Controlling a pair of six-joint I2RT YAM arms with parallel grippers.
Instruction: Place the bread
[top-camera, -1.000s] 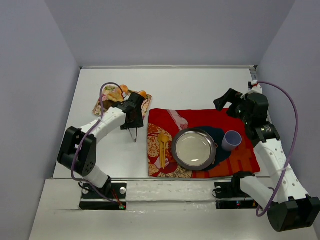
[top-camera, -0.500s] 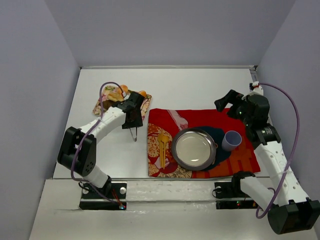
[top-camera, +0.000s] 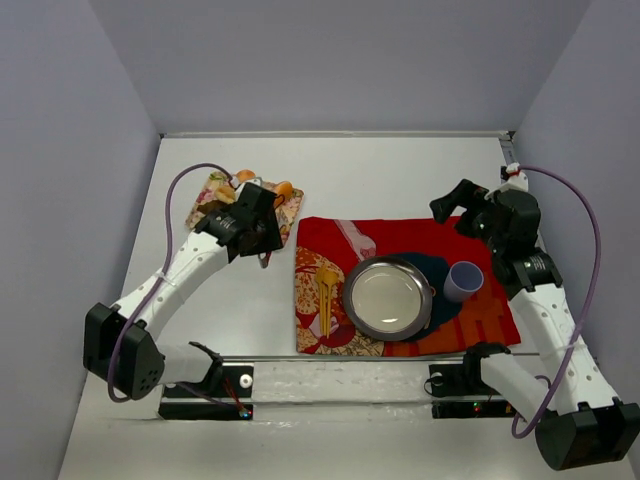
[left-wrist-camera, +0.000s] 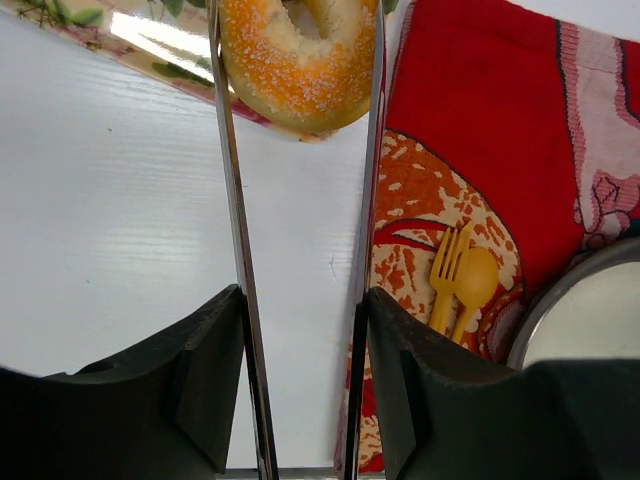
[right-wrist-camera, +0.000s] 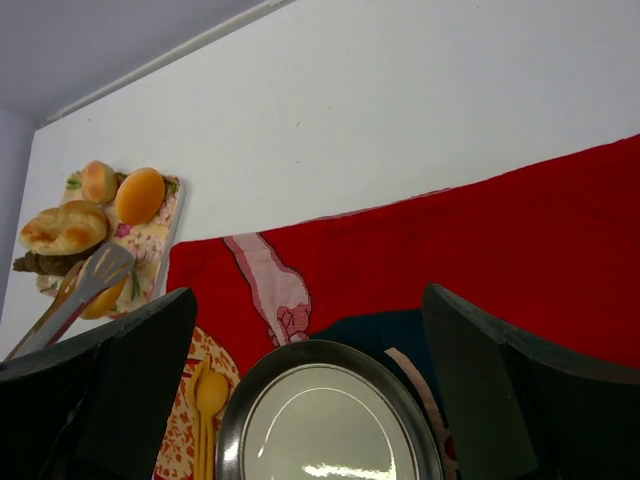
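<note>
The bread is a golden-brown ring bagel (left-wrist-camera: 300, 60) at the near edge of the floral tray (left-wrist-camera: 150, 40). My left gripper (left-wrist-camera: 300, 300) is shut on metal tongs (left-wrist-camera: 232, 200), and the two tong blades sit against either side of the bagel. In the top view the left gripper (top-camera: 250, 228) hangs over the tray's right corner and hides the bagel. The metal plate (top-camera: 350, 292) sits empty on the red cloth (top-camera: 400, 232). My right gripper (right-wrist-camera: 310, 300) is open and empty above the cloth, behind the plate (right-wrist-camera: 240, 420).
Two round orange buns (right-wrist-camera: 140, 195) and a pale roll (right-wrist-camera: 60, 228) lie on the tray (top-camera: 205, 205). A yellow fork and spoon (left-wrist-camera: 460, 280) lie on the cloth left of the plate. A purple cup (top-camera: 464, 280) stands right of the plate.
My left arm has swung out, its elbow dropping to the near left. The gripper with the tongs rose, and the tongs now sit around the bagel. The right arm barely moved.
</note>
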